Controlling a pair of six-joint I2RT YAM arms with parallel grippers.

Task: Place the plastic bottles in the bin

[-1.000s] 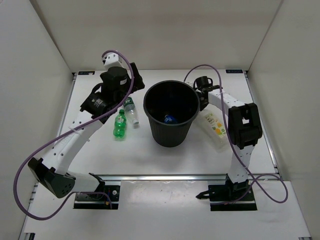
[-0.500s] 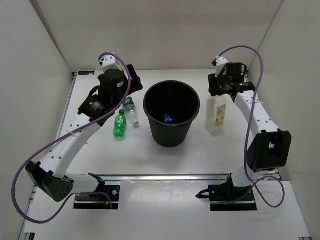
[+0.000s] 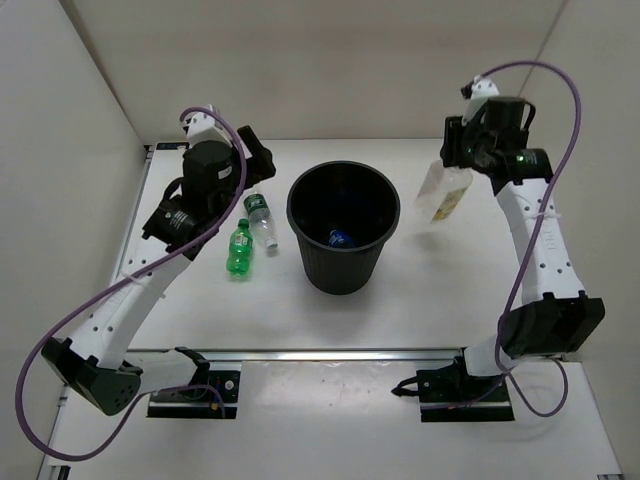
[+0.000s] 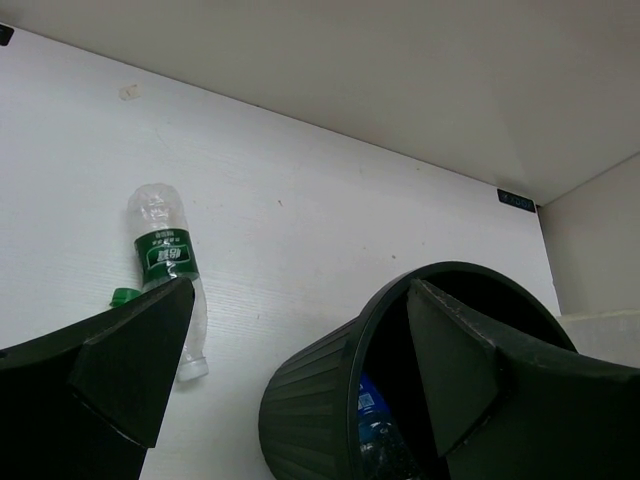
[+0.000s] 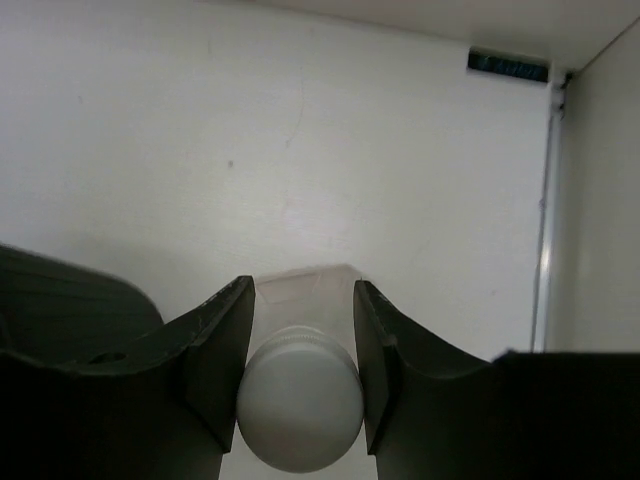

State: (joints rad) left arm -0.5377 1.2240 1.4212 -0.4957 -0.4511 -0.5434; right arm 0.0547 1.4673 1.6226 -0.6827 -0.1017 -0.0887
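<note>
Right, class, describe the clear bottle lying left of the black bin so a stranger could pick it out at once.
Find the round black plastic bin in the middle of the white table. Left of it two small bottles lie side by side. Yours, the clear plastic bottle with a green label, lies nearer the bin; its neighbour, the green plastic soda bottle, is green all over.

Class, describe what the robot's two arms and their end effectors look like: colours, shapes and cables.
Both the left arm and right arm have slim white links joined by bulky black joint housings, on black bases. A purple cable loops along each. The left end effector and right end effector each have two dark, wedge-shaped fingers.
</note>
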